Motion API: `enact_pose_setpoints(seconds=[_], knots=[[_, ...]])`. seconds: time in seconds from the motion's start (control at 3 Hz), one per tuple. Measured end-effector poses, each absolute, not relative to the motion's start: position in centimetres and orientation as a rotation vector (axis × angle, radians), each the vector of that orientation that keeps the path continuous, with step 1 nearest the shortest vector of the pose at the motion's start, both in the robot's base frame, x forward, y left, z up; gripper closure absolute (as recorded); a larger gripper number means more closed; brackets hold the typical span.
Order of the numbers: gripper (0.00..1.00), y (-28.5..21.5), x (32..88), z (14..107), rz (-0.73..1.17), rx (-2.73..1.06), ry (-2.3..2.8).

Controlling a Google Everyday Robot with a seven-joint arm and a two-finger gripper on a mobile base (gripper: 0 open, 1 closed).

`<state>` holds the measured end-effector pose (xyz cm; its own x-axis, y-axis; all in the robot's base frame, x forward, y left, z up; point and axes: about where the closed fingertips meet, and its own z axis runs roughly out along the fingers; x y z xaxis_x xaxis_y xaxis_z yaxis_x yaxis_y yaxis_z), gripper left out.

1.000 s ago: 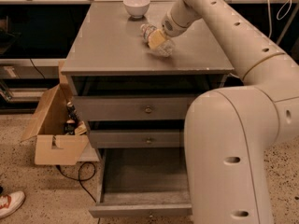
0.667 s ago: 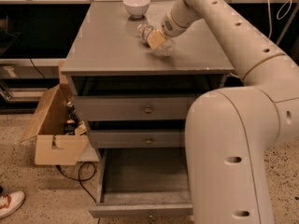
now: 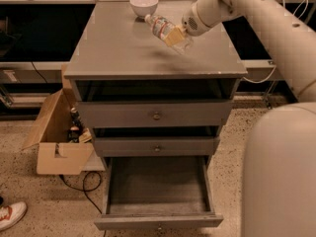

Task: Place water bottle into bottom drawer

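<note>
Cabinet top (image 3: 113, 48), grey, is standing over speckled floor (image 3: 44, 201), with the bottom drawer (image 3: 158, 186) lying open below. White bowl (image 3: 143, 5) is sitting at the rear and a cardboard box (image 3: 57, 157) is leaning at left. Your gripper (image 3: 174, 34) is clasping the water bottle (image 3: 160, 26) (tilted, cap toward the bowl) above the top. The robot body (image 3: 279, 177) is blocking the right side.

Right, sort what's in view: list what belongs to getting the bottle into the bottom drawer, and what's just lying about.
For the job:
- water bottle, held tilted above the cabinet top
- gripper, clamped on it
- bottom drawer, pulled open

Lying about:
- white bowl
- cardboard box
- shoe
</note>
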<state>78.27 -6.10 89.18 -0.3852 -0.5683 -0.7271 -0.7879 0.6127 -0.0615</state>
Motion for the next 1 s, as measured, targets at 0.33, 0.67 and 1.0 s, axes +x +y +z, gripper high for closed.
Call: enact_pose_setpoints(seconds=[0.33,0.67,1.0], knots=[[1.0,-6.6,74.0,90.1,0.428,-1.168,1.996],[1.0,-7.2,68.9,90.1,0.5,-1.311,1.884],[1.0,-7.3,68.9,89.9,0.472,-1.36,1.837]])
